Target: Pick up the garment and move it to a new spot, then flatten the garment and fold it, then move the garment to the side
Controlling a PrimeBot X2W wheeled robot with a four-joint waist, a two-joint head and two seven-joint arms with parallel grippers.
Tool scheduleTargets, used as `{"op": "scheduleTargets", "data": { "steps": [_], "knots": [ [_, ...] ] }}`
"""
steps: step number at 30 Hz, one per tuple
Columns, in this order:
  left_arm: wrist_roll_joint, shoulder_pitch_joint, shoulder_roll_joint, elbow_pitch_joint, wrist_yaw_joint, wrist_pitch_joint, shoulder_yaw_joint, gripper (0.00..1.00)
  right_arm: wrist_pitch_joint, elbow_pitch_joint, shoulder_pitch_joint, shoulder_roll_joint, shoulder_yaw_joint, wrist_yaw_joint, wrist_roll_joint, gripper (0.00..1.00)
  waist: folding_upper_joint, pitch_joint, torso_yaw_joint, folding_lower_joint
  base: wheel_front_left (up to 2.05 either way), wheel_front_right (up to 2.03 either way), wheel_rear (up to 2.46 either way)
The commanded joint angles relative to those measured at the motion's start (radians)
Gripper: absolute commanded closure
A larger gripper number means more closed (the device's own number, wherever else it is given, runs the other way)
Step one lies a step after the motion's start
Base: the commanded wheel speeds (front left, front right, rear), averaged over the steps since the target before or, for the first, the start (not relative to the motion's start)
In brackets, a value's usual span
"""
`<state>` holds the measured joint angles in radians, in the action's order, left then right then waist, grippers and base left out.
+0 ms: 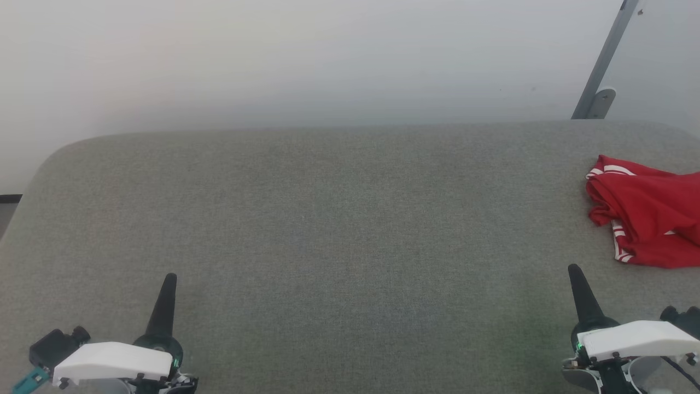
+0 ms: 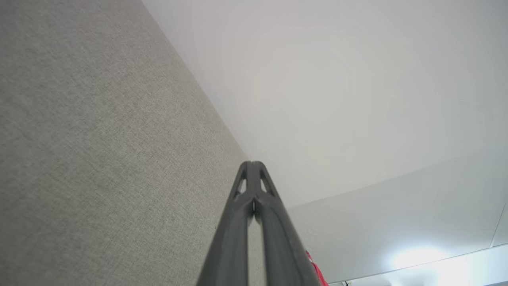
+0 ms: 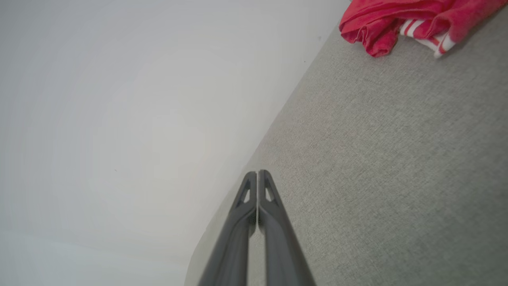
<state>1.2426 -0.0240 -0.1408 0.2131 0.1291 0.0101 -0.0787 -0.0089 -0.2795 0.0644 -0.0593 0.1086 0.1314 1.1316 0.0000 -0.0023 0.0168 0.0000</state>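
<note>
Red shirt waits at the table's edge: a crumpled red garment [image 1: 651, 219] lies at the far right of the grey fabric-covered table [image 1: 350, 219]. The head view's right edge cuts it off, so we cannot see its whole outline. White bands with red stripes show at its upper left corner and along its lower left hem. Its front is lost in the folds, and we can read no lettering on it.

The left gripper [image 1: 170, 279] stands at lower left, its fingers pressed together into one dark point, holding nothing. The right gripper [image 1: 574, 269], likewise closed and empty, points up near the garment without touching it. Neither gripper touches the table.

In the right wrist view the heap [image 3: 381, 24] sits in the top right corner, cropped by the top edge. In the left wrist view a red sliver [image 2: 315, 268] peeps out beside the fingers. A slanted grey metal bar [image 1: 604, 60] rises against the pale wall [image 1: 328, 54] behind the table, its top cut off.
</note>
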Motion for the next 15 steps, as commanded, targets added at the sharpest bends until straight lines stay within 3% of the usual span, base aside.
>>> {"op": "scheduleTargets", "data": {
  "steps": [1,15],
  "knots": [
    [0.020,-0.024,0.000,-0.005,0.002,-0.005,-0.007,1.00,0.008,0.014,0.017,0.001,0.003,-0.001,0.024,1.00,0.0000,0.000,0.000,0.0000,0.00,0.00,0.00],
    [0.129,-0.046,0.028,0.006,0.002,-0.044,-0.017,1.00,0.045,0.022,0.028,0.004,0.004,0.000,0.167,1.00,0.0000,0.002,-0.005,0.0000,0.00,0.00,0.00]
  ]
}}
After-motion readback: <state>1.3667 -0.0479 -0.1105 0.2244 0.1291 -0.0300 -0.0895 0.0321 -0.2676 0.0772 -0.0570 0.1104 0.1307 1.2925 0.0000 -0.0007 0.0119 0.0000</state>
